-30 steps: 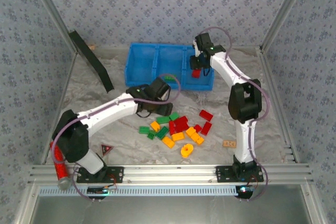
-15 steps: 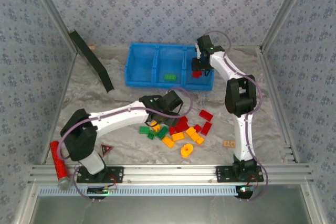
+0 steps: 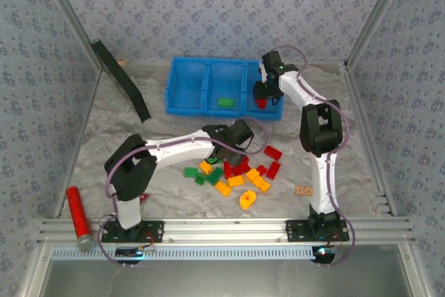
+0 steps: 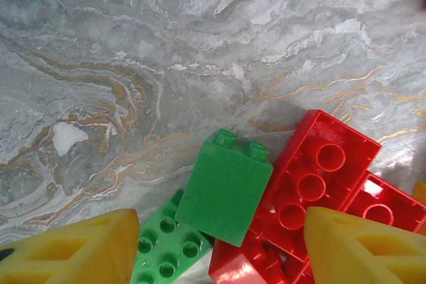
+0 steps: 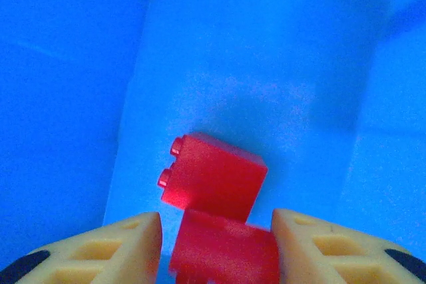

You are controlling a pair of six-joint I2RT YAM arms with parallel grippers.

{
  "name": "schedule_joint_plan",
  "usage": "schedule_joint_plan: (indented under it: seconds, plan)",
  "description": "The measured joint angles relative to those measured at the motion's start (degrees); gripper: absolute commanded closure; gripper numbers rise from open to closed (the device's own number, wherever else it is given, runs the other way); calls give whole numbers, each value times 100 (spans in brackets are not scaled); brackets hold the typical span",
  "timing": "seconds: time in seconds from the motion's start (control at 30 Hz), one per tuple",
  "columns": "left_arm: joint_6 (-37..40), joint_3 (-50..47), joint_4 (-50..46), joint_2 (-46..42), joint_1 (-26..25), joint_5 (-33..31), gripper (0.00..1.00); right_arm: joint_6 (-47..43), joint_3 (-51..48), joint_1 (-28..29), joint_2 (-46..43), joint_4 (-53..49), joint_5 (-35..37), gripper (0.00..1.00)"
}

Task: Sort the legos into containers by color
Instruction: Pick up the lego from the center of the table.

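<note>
A marbled table (image 3: 111,137) is seen from above. At the near left a red cylinder (image 3: 76,210) lies by the front rail, and a black board (image 3: 122,80) lies farther back.

The left gripper (image 3: 240,137) hovers mid-table over the loose legos (image 3: 236,172), a scattered pile of red, green and yellow-orange bricks. In the left wrist view its yellow fingers (image 4: 73,247) stand fairly wide apart and hold nothing. A green brick (image 4: 225,186) lies below the gap, touching a red brick (image 4: 313,177).

At the far side sits the blue bin (image 3: 188,88), split into three compartments. One green lego (image 3: 225,102) lies in the middle one.

The right gripper (image 3: 262,94) hangs over the right compartment, jaws narrowly apart with a red lego (image 5: 226,251) between them. I cannot tell whether they grip it. A second red lego (image 5: 213,177) rests on the bin floor just beyond.

A tan tile (image 3: 303,190) lies at the near right.
</note>
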Motion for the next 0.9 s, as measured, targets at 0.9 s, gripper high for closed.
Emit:
schedule_joint_plan:
  seconds: [0.9]
  plan:
    - [446, 444, 210, 750, 664, 769, 33, 234, -1832, 68, -2446, 291, -216, 49]
